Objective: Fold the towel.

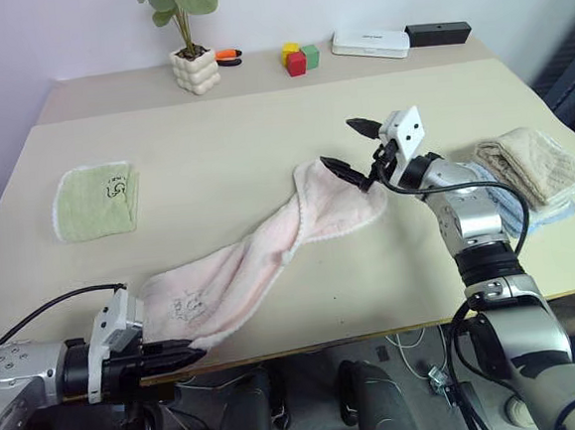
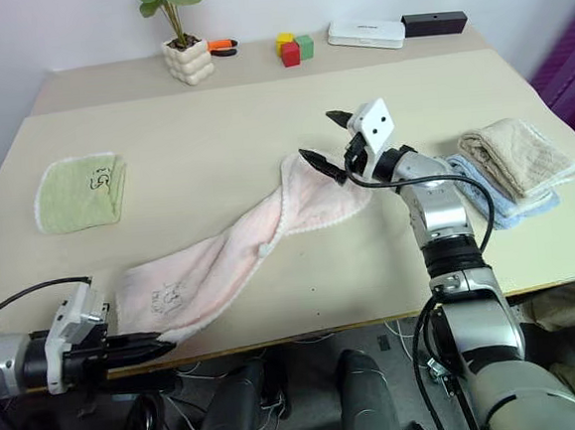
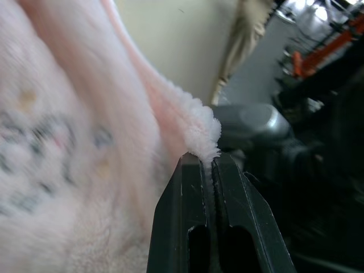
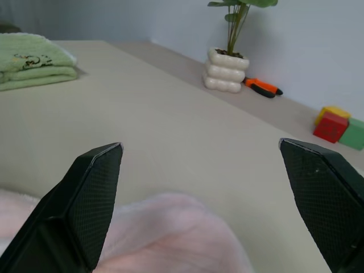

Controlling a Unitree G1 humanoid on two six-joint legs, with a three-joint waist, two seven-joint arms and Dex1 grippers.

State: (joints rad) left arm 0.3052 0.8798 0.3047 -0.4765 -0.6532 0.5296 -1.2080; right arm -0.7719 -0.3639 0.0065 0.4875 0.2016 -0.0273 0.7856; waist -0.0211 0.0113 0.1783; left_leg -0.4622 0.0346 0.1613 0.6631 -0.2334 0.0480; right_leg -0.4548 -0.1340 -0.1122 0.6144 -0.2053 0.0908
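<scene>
The pale pink towel (image 1: 261,257) lies stretched and twisted in a long band across the table (image 1: 213,151), running from the near edge, at about 7 o'clock, up toward the middle right, at about 2 o'clock. Its small grey printed mark (image 1: 187,307) sits near the low end.

The left pincer (image 1: 184,358) is at the near table edge and is clenched on that low corner of the towel; in the left wrist view the two black fingers (image 3: 196,227) are pressed together with a tuft of pink terry between them.

The right pincer (image 1: 352,145) hangs over the far end of the towel with its fingers spread wide and nothing between them. From these pictures I cannot tell if the lower fingertip touches the cloth.

At 9 o'clock lies a small light-green cloth (image 1: 95,200). At 3 o'clock, a beige ribbed folded towel (image 1: 534,161) rests on a light blue cloth (image 1: 527,218). Along the far edge, near 12 o'clock, stand a potted plant (image 1: 190,43), coloured blocks (image 1: 298,58), a white box (image 1: 370,43) and a black box (image 1: 439,33).
</scene>
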